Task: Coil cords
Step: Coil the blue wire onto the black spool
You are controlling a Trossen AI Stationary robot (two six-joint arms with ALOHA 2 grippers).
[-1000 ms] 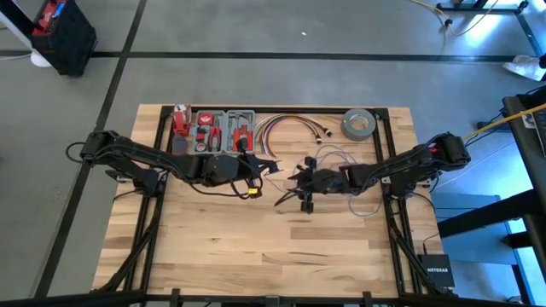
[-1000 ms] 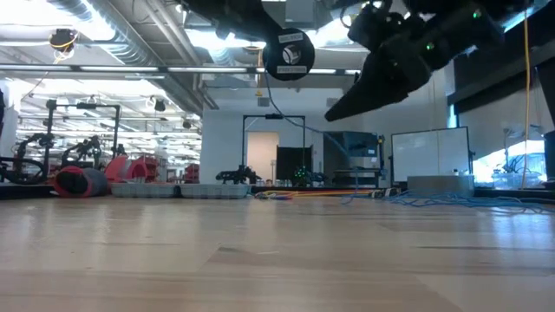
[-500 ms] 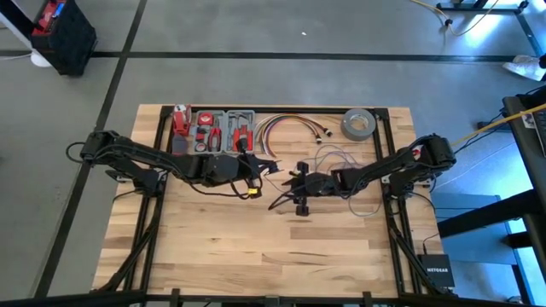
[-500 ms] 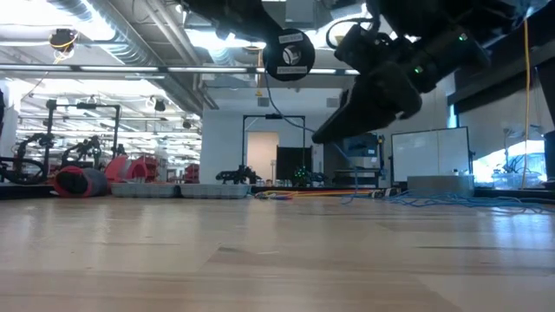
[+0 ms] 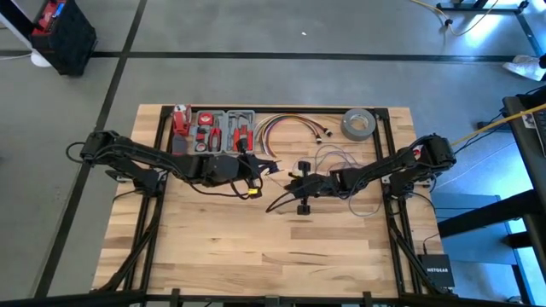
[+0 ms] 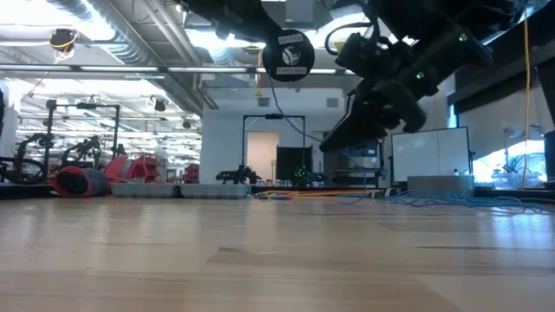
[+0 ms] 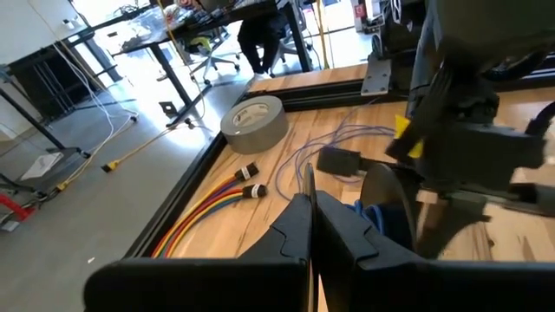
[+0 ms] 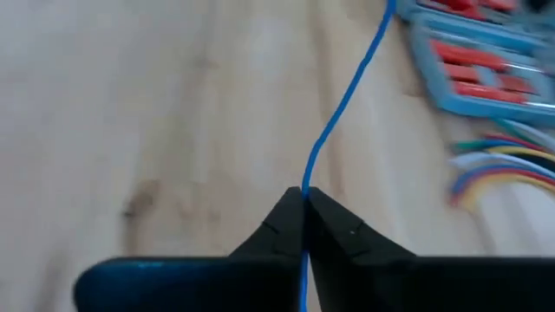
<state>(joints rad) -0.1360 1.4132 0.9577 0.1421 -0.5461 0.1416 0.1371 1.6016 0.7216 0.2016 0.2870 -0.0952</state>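
Observation:
The thin grey-blue wire [image 8: 347, 87] runs above the table between my two grippers, and its loose loops [image 5: 337, 159] lie on the wood toward the right. My right gripper [image 8: 303, 192] [image 5: 287, 181] is shut on this wire near the table's middle. My left gripper [image 7: 310, 198] [image 5: 276, 165] stands just to its left and farther back, shut, with a thin strand leaving its tips. A round black disc [image 6: 289, 54] hangs high above the table under the left arm. Whether a black cord joins it I cannot tell. My left gripper pinches a thin strand [image 7: 310, 172] between its two fingertips. The fingers point toward the table's right, clear of the wood. Which cord the strand is, this view does not show plainly. My right gripper pinches the grey-blue wire [image 8: 306, 178] between its two fingertips. The fingers come from the table's right, slanting down, and the wire lies along them. From the tips it runs on through the air toward the tool tray, off the table.
A grey tool tray [image 5: 213, 132] with red-handled tools stands at the back left. Beside it lie a bundle of red, yellow and white cables [image 5: 290, 128] and a grey tape roll [image 5: 358, 124]. Bare wood fills the near half of the table [image 5: 256, 256].
My right gripper has gone a little toward the table's left, closer to my left gripper, and its fingers have come together on the grey-blue wire. The left arm and the hanging disc have kept still.

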